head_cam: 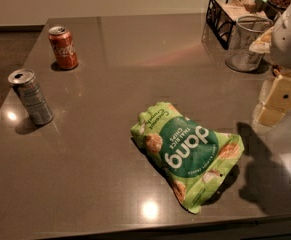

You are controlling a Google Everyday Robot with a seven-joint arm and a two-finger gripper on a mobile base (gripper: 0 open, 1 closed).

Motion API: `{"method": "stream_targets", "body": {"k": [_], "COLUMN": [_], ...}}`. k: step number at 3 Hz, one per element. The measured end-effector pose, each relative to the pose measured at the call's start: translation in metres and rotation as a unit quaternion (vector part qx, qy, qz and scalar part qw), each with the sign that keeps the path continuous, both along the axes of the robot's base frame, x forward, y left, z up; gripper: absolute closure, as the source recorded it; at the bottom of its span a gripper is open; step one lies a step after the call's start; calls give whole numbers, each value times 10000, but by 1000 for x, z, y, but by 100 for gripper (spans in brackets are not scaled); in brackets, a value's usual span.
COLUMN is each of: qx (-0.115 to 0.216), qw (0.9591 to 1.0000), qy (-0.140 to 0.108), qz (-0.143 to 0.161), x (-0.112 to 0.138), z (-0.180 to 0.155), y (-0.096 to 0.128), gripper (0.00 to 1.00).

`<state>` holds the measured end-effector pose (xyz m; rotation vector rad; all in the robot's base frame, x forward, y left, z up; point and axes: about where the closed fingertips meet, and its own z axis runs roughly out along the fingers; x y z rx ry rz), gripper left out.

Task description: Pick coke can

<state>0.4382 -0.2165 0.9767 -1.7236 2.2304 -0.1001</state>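
Observation:
The coke can (63, 47), red with white script and a silver top, stands upright at the far left of the grey table (135, 54). A silver-grey can (31, 96) stands nearer, at the left edge. My gripper (279, 100) is at the right edge of the view, cream-coloured with white arm parts above it, far to the right of the coke can and holding nothing that I can see.
A green chips bag (187, 151) lies in the middle of the table, between the gripper and the cans. A clear glass cup (246, 43) and a black wire basket (230, 15) stand at the back right. The table's front edge runs along the bottom.

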Motion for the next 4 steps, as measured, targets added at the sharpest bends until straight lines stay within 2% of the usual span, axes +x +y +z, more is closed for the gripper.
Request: {"method": "stream_targets", "body": {"k": [1,2,3,4], "qx": [1,104,283,619], "qw": [10000,9999,9996,9981], "qy": [-1,-44,-69,-39], "qz": [0,50,54,47], "x": [0,14,37,63], "z": [0,-3,-7,-11], "y": [0,17,43,76], "gripper": [0,0,0,0]}}
